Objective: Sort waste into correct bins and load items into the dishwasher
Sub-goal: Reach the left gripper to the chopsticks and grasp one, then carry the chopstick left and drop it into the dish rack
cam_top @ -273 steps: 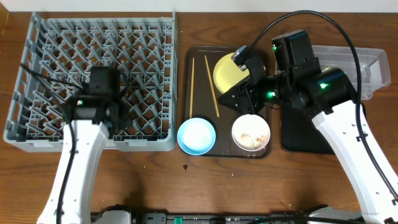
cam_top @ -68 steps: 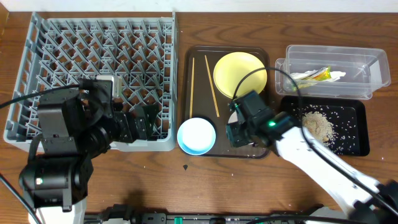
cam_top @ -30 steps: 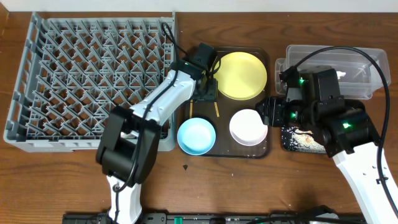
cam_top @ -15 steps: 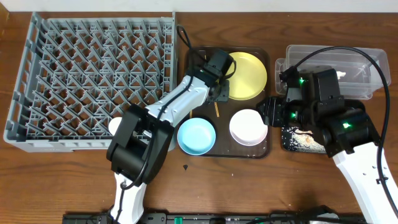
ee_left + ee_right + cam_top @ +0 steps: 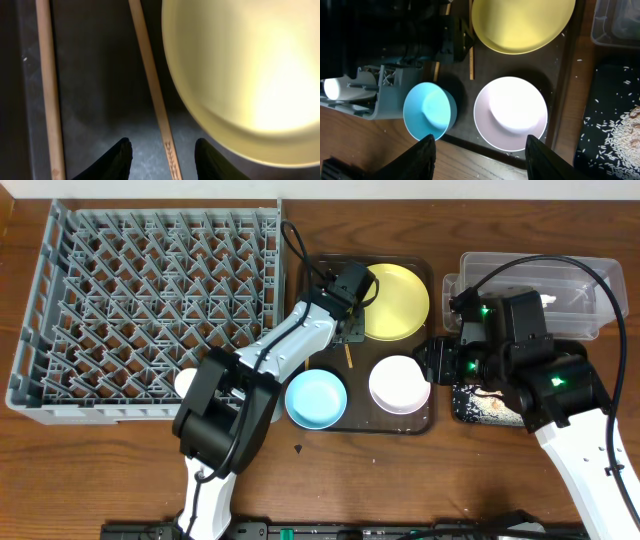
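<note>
While the right gripper (image 5: 481, 145) stays wide beside the white bowl (image 5: 510, 112), the left gripper (image 5: 164, 150) has slid toward the yellow plate (image 5: 250, 75), open astride a chopstick (image 5: 147, 75).

The overhead view is bright, even and sharp, with only soft shadows on the table (image 5: 400, 480). The left wrist view is dim and close: the plate (image 5: 240, 75) is blurred, with a pale glare on its right, and the left hand (image 5: 162, 162) shows as plain black. In the right wrist view the white bowl (image 5: 510, 112) is washed out against the dark tray (image 5: 552, 70)
</note>
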Robot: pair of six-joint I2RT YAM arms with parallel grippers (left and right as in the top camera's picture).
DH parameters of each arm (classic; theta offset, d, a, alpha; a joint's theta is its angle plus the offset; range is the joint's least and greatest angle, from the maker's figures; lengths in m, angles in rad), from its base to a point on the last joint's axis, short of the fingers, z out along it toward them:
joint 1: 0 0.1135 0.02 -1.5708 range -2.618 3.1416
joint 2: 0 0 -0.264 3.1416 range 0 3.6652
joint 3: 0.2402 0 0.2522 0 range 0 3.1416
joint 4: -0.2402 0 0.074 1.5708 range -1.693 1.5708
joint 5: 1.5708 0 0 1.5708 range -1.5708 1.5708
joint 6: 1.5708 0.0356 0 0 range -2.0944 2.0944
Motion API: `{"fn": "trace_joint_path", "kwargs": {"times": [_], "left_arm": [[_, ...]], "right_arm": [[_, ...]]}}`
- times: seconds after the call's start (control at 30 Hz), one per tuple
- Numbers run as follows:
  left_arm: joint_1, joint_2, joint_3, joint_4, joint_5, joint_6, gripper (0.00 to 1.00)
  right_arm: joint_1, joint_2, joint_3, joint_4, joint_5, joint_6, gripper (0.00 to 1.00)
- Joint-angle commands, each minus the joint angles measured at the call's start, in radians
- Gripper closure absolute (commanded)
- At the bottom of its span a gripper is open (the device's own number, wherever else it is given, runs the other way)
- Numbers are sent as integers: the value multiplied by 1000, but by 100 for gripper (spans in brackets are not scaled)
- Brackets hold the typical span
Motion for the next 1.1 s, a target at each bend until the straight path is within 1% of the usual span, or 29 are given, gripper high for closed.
{"fn": "trace_joint_path", "kwargs": {"times": [0.0, 0.07, 0.13, 0.23, 0.27, 0.3, 0.33, 0.37, 0.43, 0.57, 0.67, 0.77, 0.9, 0.93, 1.0, 1.07], "left_arm": [[3, 54, -18, 19, -31, -18, 58], [3, 72, -18, 19, -31, -36, 62], [3, 88, -18, 23, -27, -58, 63], [3, 93, -18, 21, -26, -58, 69], [3, 93, -17, 18, -26, -58, 72], [3, 93, -17, 13, -26, -58, 79], [3, 93, -17, 6, -23, -58, 81], [3, 93, -17, -3, -23, -58, 87], [3, 92, -14, -35, -23, -57, 92], [6, 89, 13, -97, -23, -11, 93], [17, 71, 35, -137, -23, -4, 92], [41, 23, 59, -182, -23, -4, 92], [82, -85, 70, -225, -21, 14, 92], [90, -118, 70, -231, -13, 26, 92], [105, -188, 70, -234, 37, 98, 92], [114, -252, 70, -237, 64, 145, 92]], "right_arm": [[-12, 0, 5, -3, 15, -5, 45], [-12, 0, 5, -3, 18, -5, 45], [-12, 0, 5, -4, 18, -5, 45], [-12, 0, 5, -4, 18, -5, 45], [-12, 0, 5, -4, 18, -5, 45], [-12, 0, 5, -4, 18, -5, 45], [-12, 0, 5, -4, 18, -5, 45], [-12, 0, 5, -4, 18, -5, 46], [-12, 0, 5, -4, 18, -5, 45], [-12, 0, 5, -2, 18, -5, 46], [-12, 0, 5, -1, 18, -5, 46], [-12, 0, 5, -2, 18, -5, 46], [-12, 0, 5, -2, 18, -5, 46], [-12, 0, 5, -1, 18, -5, 47], [-12, 0, 5, 0, 18, -5, 46], [-12, 0, 5, 0, 18, -5, 47]]}}
